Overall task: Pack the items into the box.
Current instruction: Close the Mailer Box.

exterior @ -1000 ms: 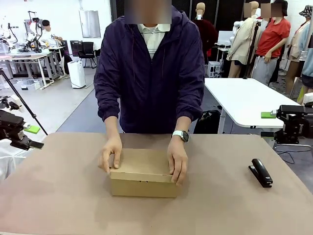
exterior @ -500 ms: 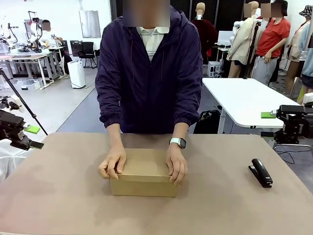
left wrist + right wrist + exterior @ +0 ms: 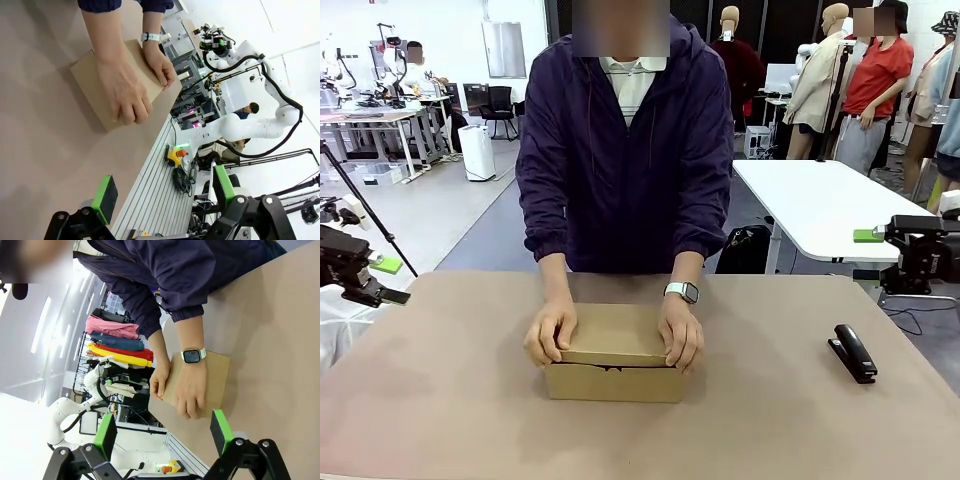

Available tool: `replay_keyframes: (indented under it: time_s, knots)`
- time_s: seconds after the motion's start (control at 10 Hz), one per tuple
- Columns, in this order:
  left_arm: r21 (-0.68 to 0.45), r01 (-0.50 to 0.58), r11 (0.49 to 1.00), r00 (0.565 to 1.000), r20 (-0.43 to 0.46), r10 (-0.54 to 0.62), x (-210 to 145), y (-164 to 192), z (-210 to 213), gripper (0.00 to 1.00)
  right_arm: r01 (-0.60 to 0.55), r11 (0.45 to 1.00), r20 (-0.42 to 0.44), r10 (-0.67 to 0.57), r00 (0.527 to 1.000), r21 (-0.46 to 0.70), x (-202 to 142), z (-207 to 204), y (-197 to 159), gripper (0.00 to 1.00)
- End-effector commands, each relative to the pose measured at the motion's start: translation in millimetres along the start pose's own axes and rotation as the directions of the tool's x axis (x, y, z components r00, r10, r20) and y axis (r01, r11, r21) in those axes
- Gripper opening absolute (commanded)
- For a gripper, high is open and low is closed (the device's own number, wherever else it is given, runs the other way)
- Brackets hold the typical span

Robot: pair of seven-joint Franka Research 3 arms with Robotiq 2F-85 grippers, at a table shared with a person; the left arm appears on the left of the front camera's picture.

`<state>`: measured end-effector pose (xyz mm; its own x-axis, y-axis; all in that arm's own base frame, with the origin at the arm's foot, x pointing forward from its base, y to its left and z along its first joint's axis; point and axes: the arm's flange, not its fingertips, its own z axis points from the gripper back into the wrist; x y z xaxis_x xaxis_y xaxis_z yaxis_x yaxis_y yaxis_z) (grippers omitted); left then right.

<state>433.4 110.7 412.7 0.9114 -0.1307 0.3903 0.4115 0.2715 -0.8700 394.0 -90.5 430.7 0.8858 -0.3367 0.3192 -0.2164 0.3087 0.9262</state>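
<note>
1. Box of plain brown cardboard, sitting near the middle of the tan surface, lid flap down on top with a thin dark gap along the front edge.
2. Person's hands on the lid: one hand curled over the picture-left end, the other hand over the picture-right end, a watch on that wrist.
3. Same box in the left wrist view, lying at an angle, both hands spread over its top.
4. Same box in the right wrist view, watch face up on the wrist above it, fingers of the person wrapped over the near edge.
5. Person in a dark purple jacket standing at the far side, leaning over the box.
6. Black stapler well apart from the box, toward the right side of the surface.
7. Left gripper with green-padded fingers spread wide apart, nothing between them, well clear of the box.
8. Right gripper likewise with fingers wide apart and nothing held, box seen beyond them.
9. Both arms off at the surface's side edges in the front view, away from the box.
</note>
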Motion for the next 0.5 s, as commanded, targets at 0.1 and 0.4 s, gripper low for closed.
replay_keyframes:
  time_s: [0.1, 0.4]
  knots:
    - [0.002, 0.019, 1.0, 1.0, 0.004, -0.019, -0.8, -1.4, 2.2, 1.0, -0.005, 1.0, 0.001, 0.005, 1.0, 0.011, 1.1, 0.0, 3.3, 1.0]
    - [0.002, 0.019, 1.0, 1.0, 0.004, -0.019, -0.8, -1.4, 2.2, 1.0, -0.005, 1.0, 0.001, 0.005, 1.0, 0.011, 1.1, 0.0, 3.3, 1.0]
